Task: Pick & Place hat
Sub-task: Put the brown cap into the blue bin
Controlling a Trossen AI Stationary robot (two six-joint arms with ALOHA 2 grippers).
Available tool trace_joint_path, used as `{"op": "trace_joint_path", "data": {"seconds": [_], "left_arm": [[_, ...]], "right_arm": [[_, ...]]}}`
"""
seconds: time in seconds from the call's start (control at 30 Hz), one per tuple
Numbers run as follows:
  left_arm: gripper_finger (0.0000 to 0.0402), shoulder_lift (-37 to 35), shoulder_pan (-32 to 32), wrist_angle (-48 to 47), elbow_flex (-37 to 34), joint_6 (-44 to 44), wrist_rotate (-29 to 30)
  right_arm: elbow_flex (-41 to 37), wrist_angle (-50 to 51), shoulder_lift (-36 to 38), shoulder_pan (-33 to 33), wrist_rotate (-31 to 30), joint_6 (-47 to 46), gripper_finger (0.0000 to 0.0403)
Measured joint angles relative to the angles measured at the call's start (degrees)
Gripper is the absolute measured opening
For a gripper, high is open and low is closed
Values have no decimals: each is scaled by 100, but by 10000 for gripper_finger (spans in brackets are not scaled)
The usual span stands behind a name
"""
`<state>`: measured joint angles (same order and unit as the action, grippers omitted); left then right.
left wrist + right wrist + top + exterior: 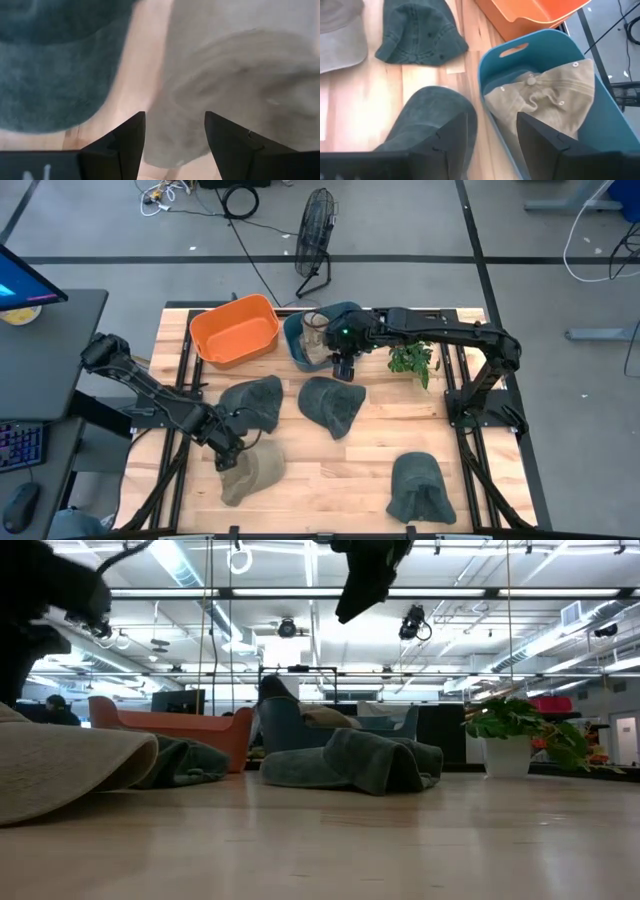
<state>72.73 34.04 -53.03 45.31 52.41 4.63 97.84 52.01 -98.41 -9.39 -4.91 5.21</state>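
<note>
Left gripper (175, 132) low over the tan hat (250, 472), fingers apart and empty.
Right gripper (492, 132) (also spread, empty) hangs by the blue bin (540, 45), which holds a beige hat (545, 102); three green hats lie on the table (380, 435).

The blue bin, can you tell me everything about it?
The blue bin is a plastic tub with rounded corners and a slot handle cut into one wall. It stands upright at the far edge of the table, right next to the orange bin. A crumpled tan hat lies inside. The right gripper hovers open above its near rim, not touching it.
</note>
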Motion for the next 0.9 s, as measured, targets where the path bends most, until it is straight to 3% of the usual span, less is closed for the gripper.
{"op": "trace_joint_path", "data": {"seconds": [0.67,0.8,0.9], "left_arm": [[206,2,-4,1349,-1099,72,-187],[170,2,-5,1628,-1254,-82,-195],[106,2,-22,1673,-1312,-58,-203]], "right_arm": [[0,-7,-4,77,-2,-42,174],[0,-10,-4,77,-2,-123,174],[0,-11,-7,77,-4,-129,174]]}}
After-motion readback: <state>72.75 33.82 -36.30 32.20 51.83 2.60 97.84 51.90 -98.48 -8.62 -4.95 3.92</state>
